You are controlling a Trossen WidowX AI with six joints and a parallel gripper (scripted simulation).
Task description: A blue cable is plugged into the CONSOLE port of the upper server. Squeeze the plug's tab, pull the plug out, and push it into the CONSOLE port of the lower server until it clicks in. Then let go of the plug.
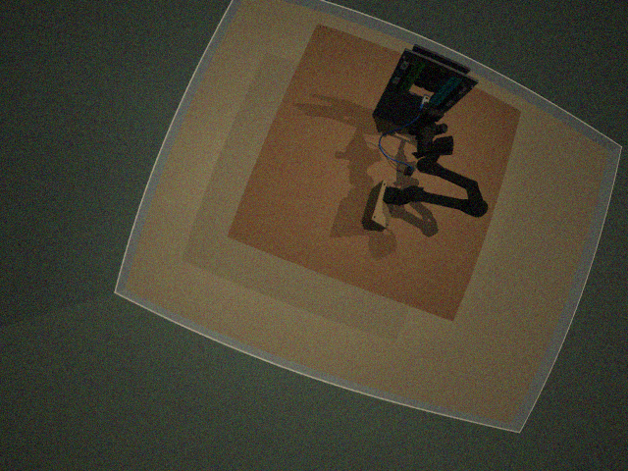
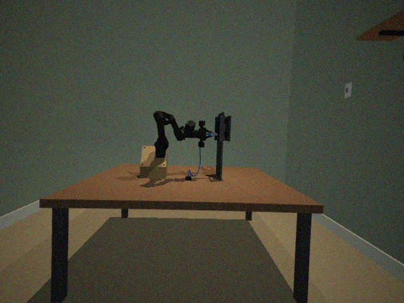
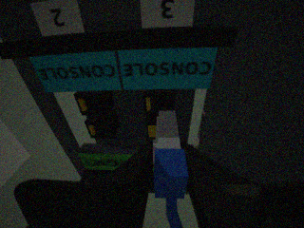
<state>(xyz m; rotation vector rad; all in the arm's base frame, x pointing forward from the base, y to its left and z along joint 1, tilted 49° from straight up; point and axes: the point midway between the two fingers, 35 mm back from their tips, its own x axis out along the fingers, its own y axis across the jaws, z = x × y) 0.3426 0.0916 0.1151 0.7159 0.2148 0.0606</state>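
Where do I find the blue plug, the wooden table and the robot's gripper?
Blue plug (image 3: 171,172): wrist view, on its blue body.
Table (image 1: 324,263) (image 2: 182,204): top view, on its bare top; exterior view, on its front edge.
Gripper (image 2: 209,134) (image 3: 166,147): exterior and wrist views, midway between its fingertips.

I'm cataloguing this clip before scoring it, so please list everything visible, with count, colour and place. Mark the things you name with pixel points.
Upright panel (image 1: 392,103) (image 2: 222,125): one, dark, on a post above the table
Teal labels (image 3: 167,68): two, reading CONSOLE, above the sockets
Number tags (image 3: 167,13): two, pale, "2" and "3"
Green label (image 3: 97,161): one, below the sockets
Plug (image 2: 209,134) (image 3: 171,172): one, blue with clear tip, between the fingers
Cable (image 1: 381,146) (image 2: 199,163): one, blue, hanging from the plug
Small block (image 1: 408,171) (image 2: 188,178): one, black, at the cable's table end
Table (image 1: 304,202) (image 2: 182,204): one, brown, on dark legs
Wall plate (image 2: 348,89): one, pale, right wall
Mount (image 1: 379,210) (image 2: 146,158): one, tan, under the arm
Arm (image 1: 448,200) (image 2: 160,130): one, black
Gripper (image 2: 211,134) (image 3: 166,147): one, black, shut on the plug
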